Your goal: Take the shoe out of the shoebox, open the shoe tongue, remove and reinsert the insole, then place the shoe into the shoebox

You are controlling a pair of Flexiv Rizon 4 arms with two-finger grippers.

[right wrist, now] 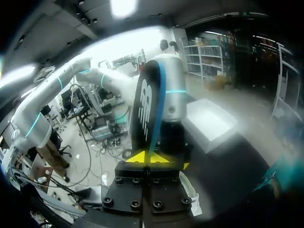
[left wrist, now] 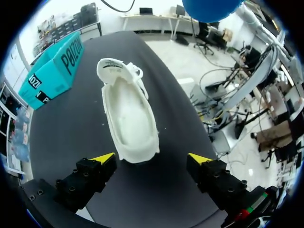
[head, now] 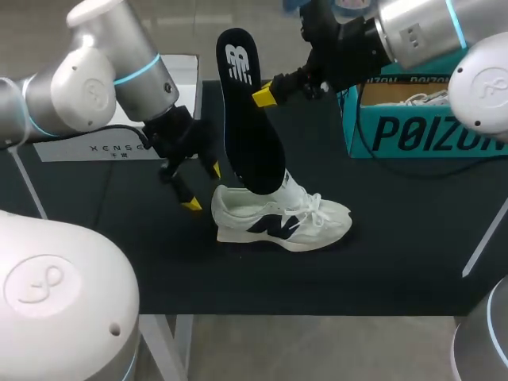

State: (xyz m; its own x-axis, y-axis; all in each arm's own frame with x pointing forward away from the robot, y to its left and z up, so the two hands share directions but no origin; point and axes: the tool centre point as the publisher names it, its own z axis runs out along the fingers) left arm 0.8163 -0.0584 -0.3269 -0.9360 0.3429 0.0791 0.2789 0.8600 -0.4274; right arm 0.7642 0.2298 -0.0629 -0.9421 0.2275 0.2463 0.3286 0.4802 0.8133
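A white sneaker (head: 282, 222) with a dark side mark lies on the black table (head: 397, 238), toe to the right. Its dark navy insole (head: 250, 119) stands nearly upright above it, with the lower end well above the shoe's opening. My right gripper (head: 264, 94) is shut on the insole's edge near its upper end; in the right wrist view the yellow tips of the right gripper (right wrist: 151, 156) pinch the insole (right wrist: 147, 109). My left gripper (head: 203, 186) hangs open just left of the heel. In the left wrist view the left gripper (left wrist: 152, 159) has nothing between its fingers, and the sneaker (left wrist: 130, 118) lies ahead showing a bare white inside.
The teal shoebox (head: 413, 135) stands open at the back right with another white shoe (head: 425, 98) inside; it also shows as the shoebox (left wrist: 52, 66) in the left wrist view. A white open box lies at the back left. Bare black table lies in front of the sneaker.
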